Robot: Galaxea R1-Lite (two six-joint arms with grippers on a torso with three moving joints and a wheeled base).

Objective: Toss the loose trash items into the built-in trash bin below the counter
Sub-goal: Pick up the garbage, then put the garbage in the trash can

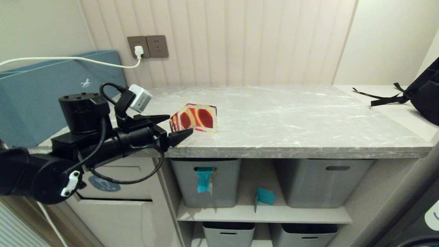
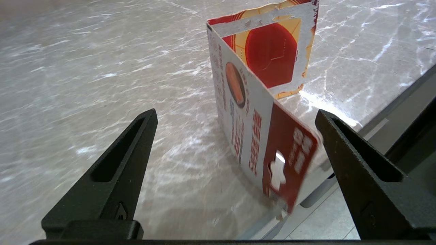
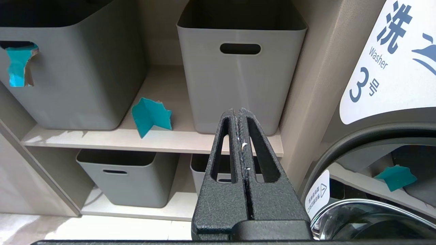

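A torn red, orange and white folded cardboard package (image 1: 199,118) (image 2: 259,112) stands on the grey marble counter (image 1: 291,120) near its front edge. My left gripper (image 1: 180,125) (image 2: 235,115) is open, level with the counter. The package's near flap lies between its fingers, untouched. One teal wrapper (image 1: 204,179) (image 3: 18,68) hangs from a grey box's handle slot. Another (image 1: 264,197) (image 3: 150,115) lies on the shelf. The trash bin flap's blue oval sticker (image 1: 104,184) shows below my left arm, partly hidden. My right gripper (image 3: 237,110) is shut and empty, low before the shelves.
A large blue-grey box (image 1: 34,92) stands at the counter's left end, with a white cable (image 1: 68,59) above it. A black backpack (image 1: 425,92) lies far right. Grey storage boxes (image 1: 324,181) fill the shelves. A washer's door reflects a teal scrap (image 3: 395,177).
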